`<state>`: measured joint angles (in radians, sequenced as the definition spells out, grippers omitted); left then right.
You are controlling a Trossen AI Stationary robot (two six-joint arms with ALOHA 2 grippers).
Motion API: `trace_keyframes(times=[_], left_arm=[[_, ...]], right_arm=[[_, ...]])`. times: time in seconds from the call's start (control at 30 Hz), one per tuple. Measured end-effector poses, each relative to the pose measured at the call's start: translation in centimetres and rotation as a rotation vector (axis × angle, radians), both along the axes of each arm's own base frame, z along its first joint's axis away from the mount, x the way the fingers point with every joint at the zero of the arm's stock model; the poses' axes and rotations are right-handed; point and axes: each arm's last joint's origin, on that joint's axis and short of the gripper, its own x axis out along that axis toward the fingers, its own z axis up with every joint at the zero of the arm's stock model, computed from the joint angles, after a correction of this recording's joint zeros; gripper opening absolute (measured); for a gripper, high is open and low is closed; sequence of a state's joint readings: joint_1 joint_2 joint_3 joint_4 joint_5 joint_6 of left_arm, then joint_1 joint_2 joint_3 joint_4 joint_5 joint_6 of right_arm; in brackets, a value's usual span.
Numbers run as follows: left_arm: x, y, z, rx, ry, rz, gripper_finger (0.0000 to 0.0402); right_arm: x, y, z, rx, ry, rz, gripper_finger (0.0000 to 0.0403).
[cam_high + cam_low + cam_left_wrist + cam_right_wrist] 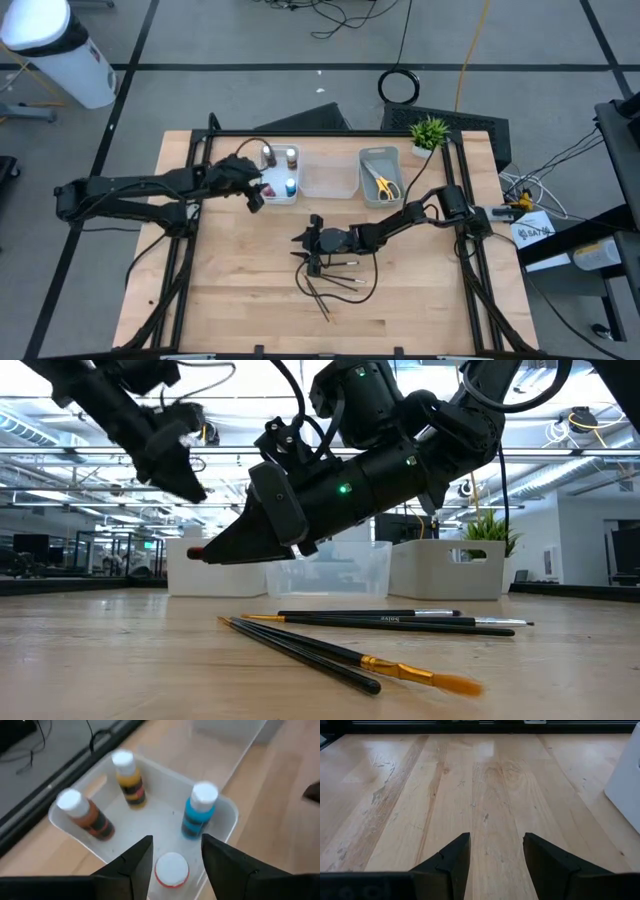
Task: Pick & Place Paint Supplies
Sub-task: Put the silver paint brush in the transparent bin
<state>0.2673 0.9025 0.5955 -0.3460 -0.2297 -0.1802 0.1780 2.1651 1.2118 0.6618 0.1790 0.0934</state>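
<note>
Brushes (370, 650) are lying loose mid-table; four bottles (200, 810) and scissors (386, 184) are sitting in trays. Your left gripper (172, 862), fingers parted, is hovering around one bottle; your right gripper (495, 855) is hanging open, empty, near those brushes.

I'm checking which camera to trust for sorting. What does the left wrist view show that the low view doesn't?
Only the left wrist view shows inside the white tray: an orange bottle, a reddish-brown bottle, a blue bottle, and a fourth white-capped bottle between the open jaws of the left gripper. Only the low view shows the brushes on the table, the right gripper above them, and the plant. Both show the white tray.
</note>
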Motion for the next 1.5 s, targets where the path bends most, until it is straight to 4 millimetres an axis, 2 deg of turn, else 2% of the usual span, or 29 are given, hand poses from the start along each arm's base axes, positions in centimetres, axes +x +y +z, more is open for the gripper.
trace_keyframes(times=[0.1,0.23,0.33,0.43,0.53,0.73,0.83,0.93,1.07,1.2,1.37,1.5], left_arm=[[-0.9,-0.4,1.2,-0.058,-0.103,-0.017,0.0175],[-1.8,-1.6,2.1,-0.131,-0.203,-0.169,0.0175],[-2.0,-2.9,2.1,-0.088,-0.298,-0.293,0.0175],[-2.1,-4.1,2.2,-0.029,-0.396,-0.397,0.0175],[-2.1,-5.1,2.1,0.018,-0.461,-0.487,0.0175],[-1.6,-6.6,1.2,0.029,-0.585,-0.590,0.0175],[-1.3,-7.5,-0.1,-0.011,-0.632,-0.627,0.0175],[-0.9,-8.6,-0.9,-0.050,-0.690,-0.670,0.0175],[0.0,-10.3,-1.4,-0.078,-0.720,-0.725,0.0175],[1.0,-12.2,-1.8,-0.082,-0.728,-0.713,0.0175],[2.9,-14.9,-2.3,-0.130,-0.666,-0.688,0.0175],[4.8,-16.9,-2.6,-0.150,-0.621,-0.692,0.0175]], right_arm=[[-0.1,0.2,0.6,0.039,0.011,0.051,0.0171],[-1.1,0.5,5.3,0.162,0.015,0.198,0.0171],[-2.8,0.5,8.9,0.221,0.066,0.276,0.0171],[-4.4,1.0,11.4,0.244,0.069,0.355,0.0171],[-6.2,2.1,12.6,0.239,0.027,0.407,0.0171],[-9.4,4.0,12.1,0.228,-0.114,0.501,0.0171],[-10.9,5.2,10.8,0.237,-0.189,0.555,0.0171],[-11.8,6.4,8.9,0.233,-0.188,0.563,0.0171],[-12.7,7.6,7.0,0.094,-0.021,0.298,0.0171],[-13.5,7.7,5.7,-0.056,0.209,0.084,0.0171],[-14.3,7.0,4.5,-0.078,0.339,0.032,0.0163],[-14.5,6.6,4.1,-0.058,0.358,0.008,0.0134]])
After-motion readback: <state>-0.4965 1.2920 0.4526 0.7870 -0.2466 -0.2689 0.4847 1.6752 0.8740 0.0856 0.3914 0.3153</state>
